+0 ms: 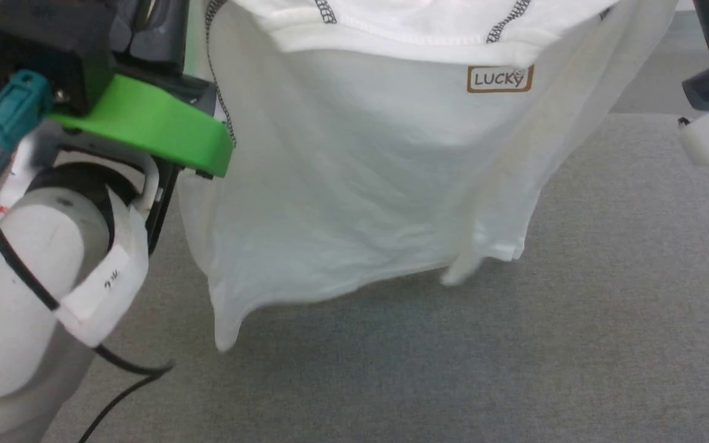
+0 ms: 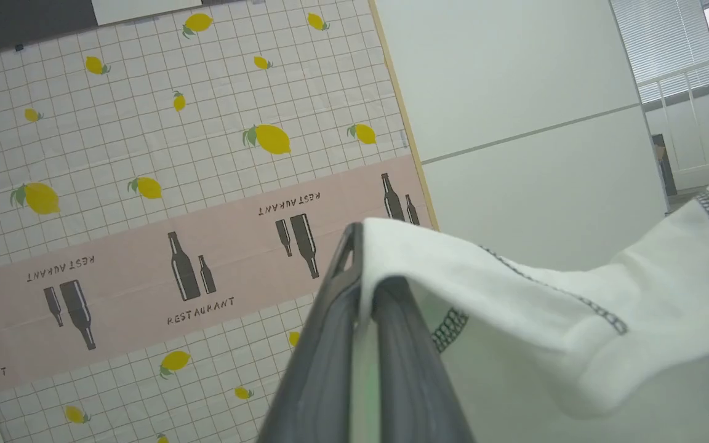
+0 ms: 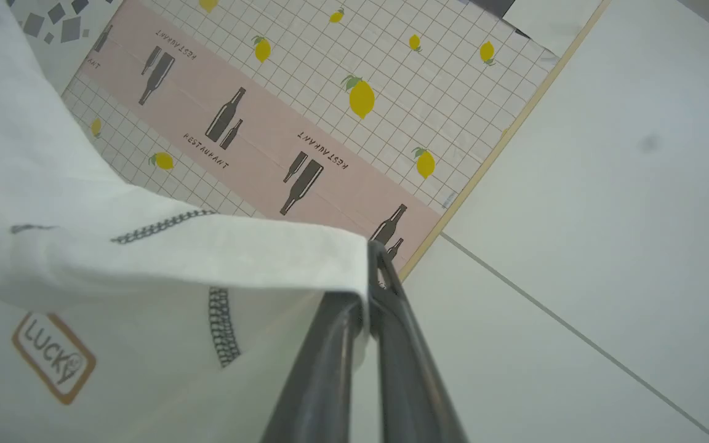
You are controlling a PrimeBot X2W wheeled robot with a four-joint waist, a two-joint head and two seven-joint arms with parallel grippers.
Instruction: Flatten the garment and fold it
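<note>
Here, the left gripper [image 2: 359,255] has its two dark fingers pressed together on a top edge of the garment [image 2: 576,320], the white cloth folding over the fingertips and running off to that view's right with its dark zigzag stitching [image 2: 582,303] along the seam. The right gripper [image 3: 372,271] is likewise clamped on the garment's other top edge, the fabric draping away to that view's left, where the tan-bordered label [image 3: 53,357] (reading "LUCKY") shows. From the head view the garment [image 1: 360,184] hangs spread between the two arms as a thin, slightly wrinkled white sheet, the label [image 1: 500,79] near its upper right and its lower hem loose and uneven, one corner drooping at the lower left. Whether that corner touches the grey carpeted surface [image 1: 607,307] below cannot be told. Just beside the cloth's left edge sits a green bracket [image 1: 157,123] on the left wrist, with the pale forearm [image 1: 16,295] and a black cable [image 1: 10,258] below it. Behind both grippers stands a wall covering [image 2: 145,154] printed with lemons and bottles, next to a plain white wall panel [image 2: 514,123].
</note>
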